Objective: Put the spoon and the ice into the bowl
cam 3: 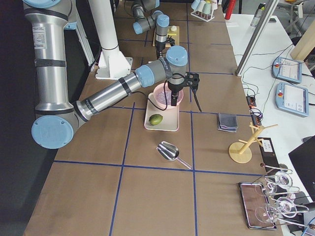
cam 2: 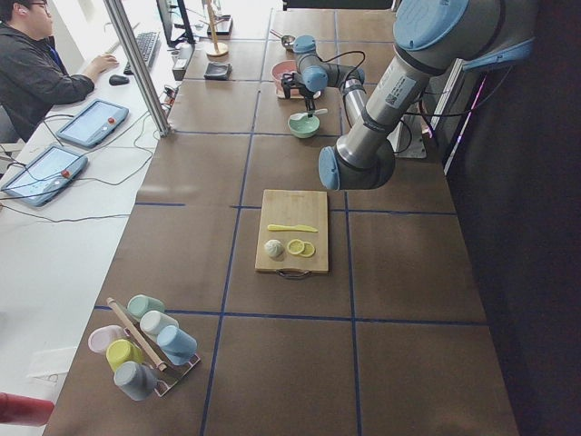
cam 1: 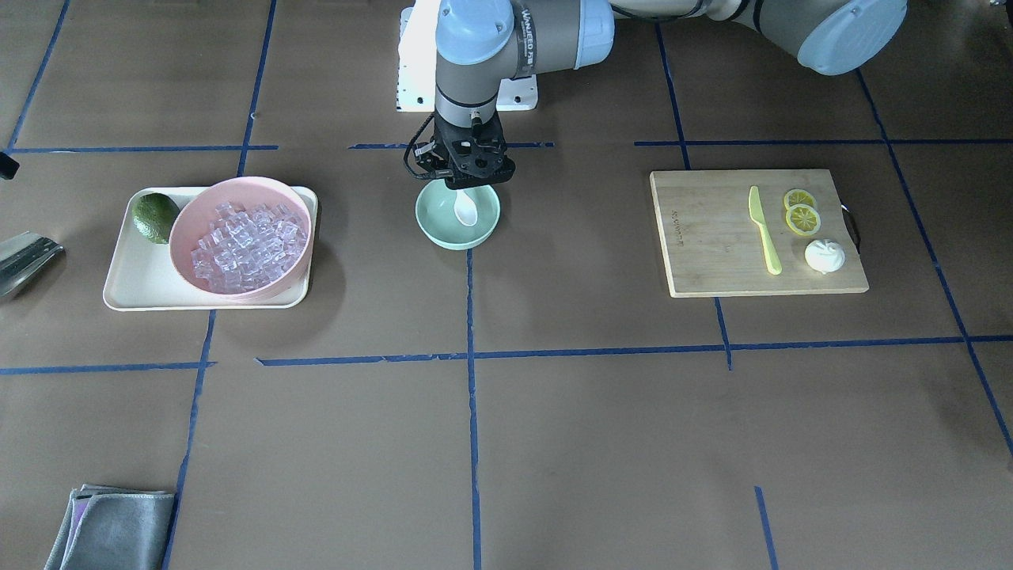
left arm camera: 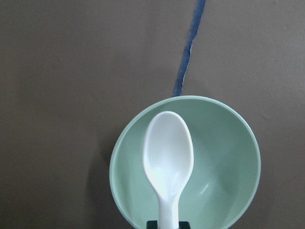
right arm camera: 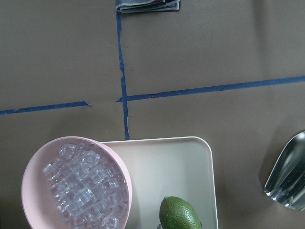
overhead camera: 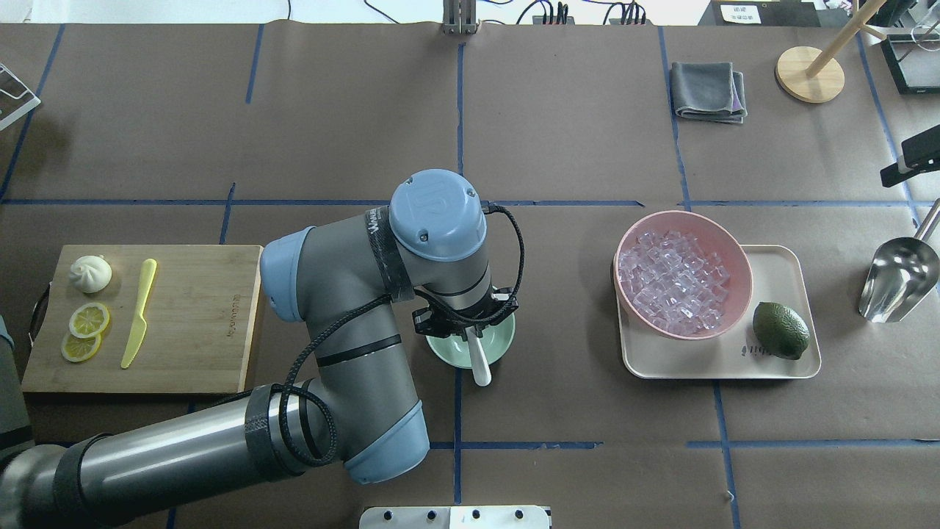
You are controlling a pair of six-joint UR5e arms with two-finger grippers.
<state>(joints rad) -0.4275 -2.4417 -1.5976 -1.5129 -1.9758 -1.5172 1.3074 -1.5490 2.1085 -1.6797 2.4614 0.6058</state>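
The mint-green bowl (cam 1: pixel 439 229) stands at the table's middle. My left gripper (cam 1: pixel 465 182) hangs just over the bowl's robot-side rim and is shut on the handle of the white spoon (cam 1: pixel 465 207). The spoon's scoop lies over the bowl's inside in the left wrist view (left arm camera: pixel 167 152), above the bowl (left arm camera: pixel 228 157). Its handle end sticks out past the rim in the overhead view (overhead camera: pixel 481 371). The clear ice cubes (overhead camera: pixel 672 283) fill the pink bowl (overhead camera: pixel 738 257). My right gripper (cam 3: pixel 175 96) hangs high near the pink bowl; it is wide open.
The pink bowl and a green avocado (overhead camera: pixel 780 330) sit on a cream tray (overhead camera: pixel 705 364). A metal scoop (overhead camera: pixel 897 279) lies beyond it. A cutting board (cam 1: pixel 712 253) holds a yellow-green knife (cam 1: pixel 764 231), lemon slices (cam 1: pixel 801 212) and a bun (cam 1: pixel 825 255). A grey cloth (cam 1: pixel 119 526) lies at a corner.
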